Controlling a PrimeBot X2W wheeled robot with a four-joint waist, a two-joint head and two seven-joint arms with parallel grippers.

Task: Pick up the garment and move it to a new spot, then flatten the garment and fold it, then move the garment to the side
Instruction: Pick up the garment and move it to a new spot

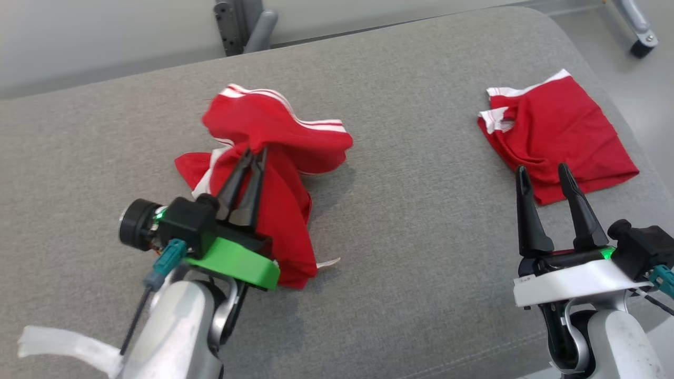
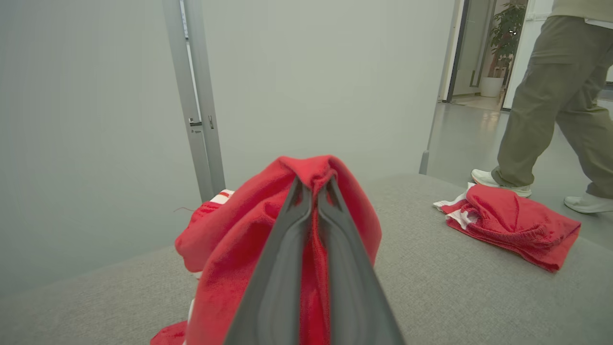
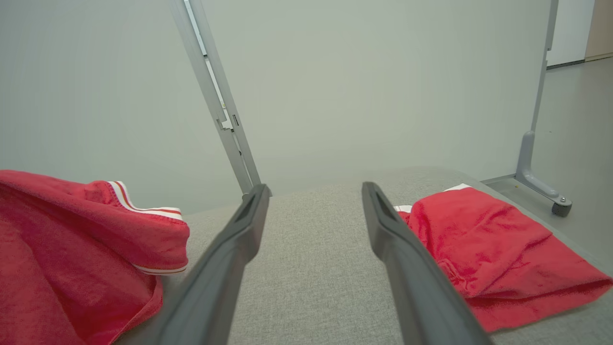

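Grey cloth is covering the counter (image 1: 421, 263), where the left fingers (image 1: 255, 184) are pinching a bunch of the red garment (image 1: 279, 137) to lift it (probably to carry it somewhere new). It is hanging crumpled at the middle left, with its white stripes showing. The right fingers (image 1: 528, 210) are standing wide apart, holding nothing, near a folded red piece (image 1: 574, 131).

Person (image 2: 541, 96) cut off abv waist; garment (image 2: 230, 249) btm cropped.

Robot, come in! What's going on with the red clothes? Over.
Left gripper shut on crumpled red garment. Right gripper open, empty. Second red garment lies at right, apart.
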